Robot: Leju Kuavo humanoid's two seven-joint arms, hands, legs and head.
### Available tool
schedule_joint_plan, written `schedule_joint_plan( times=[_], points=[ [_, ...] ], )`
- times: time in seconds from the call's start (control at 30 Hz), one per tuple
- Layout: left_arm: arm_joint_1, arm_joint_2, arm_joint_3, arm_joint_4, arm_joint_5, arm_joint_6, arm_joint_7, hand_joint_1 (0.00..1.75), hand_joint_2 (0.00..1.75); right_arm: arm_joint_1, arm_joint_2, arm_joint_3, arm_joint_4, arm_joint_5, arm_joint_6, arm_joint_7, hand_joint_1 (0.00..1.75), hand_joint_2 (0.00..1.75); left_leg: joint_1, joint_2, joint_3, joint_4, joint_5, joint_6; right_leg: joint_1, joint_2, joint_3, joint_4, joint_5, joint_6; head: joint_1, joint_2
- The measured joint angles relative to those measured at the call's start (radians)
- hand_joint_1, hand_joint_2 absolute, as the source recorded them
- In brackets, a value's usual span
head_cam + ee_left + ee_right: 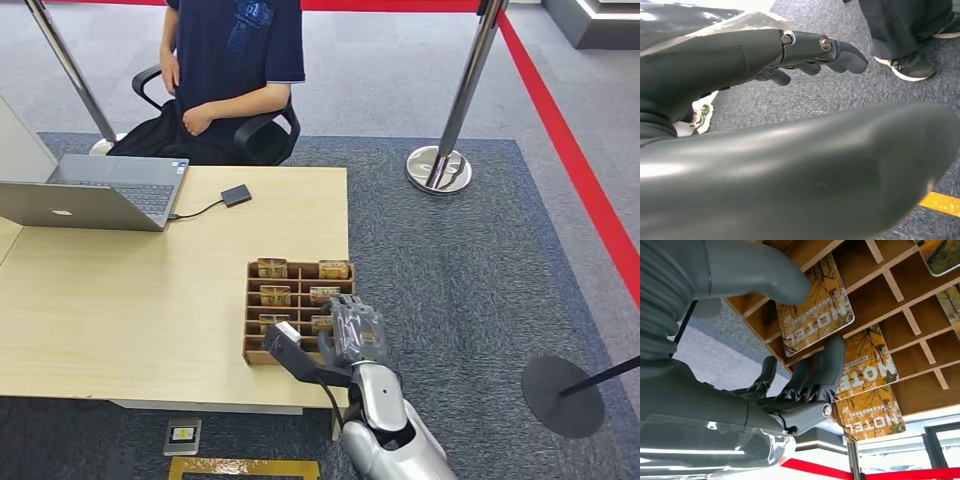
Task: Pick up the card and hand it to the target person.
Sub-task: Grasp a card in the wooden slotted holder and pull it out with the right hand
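Several yellow hotel cards stand in a brown wooden rack [298, 305] at the near right part of the pale bench [151, 300]. At the bench's ten o'clock an open laptop [90, 190] sits, with a cable running to a small dark box [236, 195] near twelve o'clock. Behind the far edge a person [226, 70] in a dark shirt sits in a black chair.

The left hand [753, 55] hangs over grey carpet in its wrist view; its fingers [845, 52] stretch out nearly straight and apart, holding nothing.

The right hand [353, 330] is over the rack's near right corner, at about five o'clock on the bench. In the right wrist view its thumb tip rests at the edge of the nearest card [815, 307], while the dark fingers [830, 365] curl in behind that card's opposite edge, against the rack's divider. Whether they already clamp the card I cannot tell. The card is still in its slot, leaning, printed with autumn trees and the word HOTEL. Two more cards [866, 367] of the same print stand in the slots just beyond it.
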Motion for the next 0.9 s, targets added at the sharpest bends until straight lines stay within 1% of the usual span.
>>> schedule_joint_plan(
  times=[0.13, 0.3, 0.67, 0.9],
  points=[
    [0.000, 0.000, -0.001, 0.000, -0.005, -0.001, -0.003, 0.00, 0.00, 0.000, -0.001, -0.002, 0.000, 0.001, -0.008, 0.002, 1.19, 1.75, 0.000, 0.000, 0.000, 0.000, 0.000, 0.000, 0.000, 0.000, 0.000, 0.000, 0.000, 0.000, 0.000, 0.000],
    [0.000, 0.000, -0.004, 0.000, -0.011, -0.001, -0.003, 0.00, 0.00, 0.001, -0.003, -0.003, -0.001, 0.002, -0.011, 0.004, 1.31, 1.75, 0.000, 0.000, -0.001, 0.000, 0.000, 0.000, 0.000, 0.000, -0.001, 0.000, 0.000, 0.000, 0.000, 0.000],
    [0.000, 0.000, -0.005, 0.000, -0.013, -0.003, -0.002, 0.00, 0.00, 0.000, -0.005, -0.003, -0.001, 0.008, -0.026, 0.006, 1.45, 1.75, 0.000, 0.000, 0.000, 0.000, 0.000, 0.000, 0.000, 0.000, -0.001, 0.000, 0.000, 0.000, 0.000, 0.000],
    [0.000, 0.000, -0.005, 0.000, -0.013, -0.003, -0.002, 0.00, 0.00, -0.002, -0.005, -0.003, -0.001, 0.011, -0.029, 0.006, 1.45, 1.75, 0.000, 0.000, 0.000, 0.000, 0.000, 0.000, 0.000, 0.000, -0.001, 0.000, 0.000, 0.000, 0.000, 0.000]
  ],
)
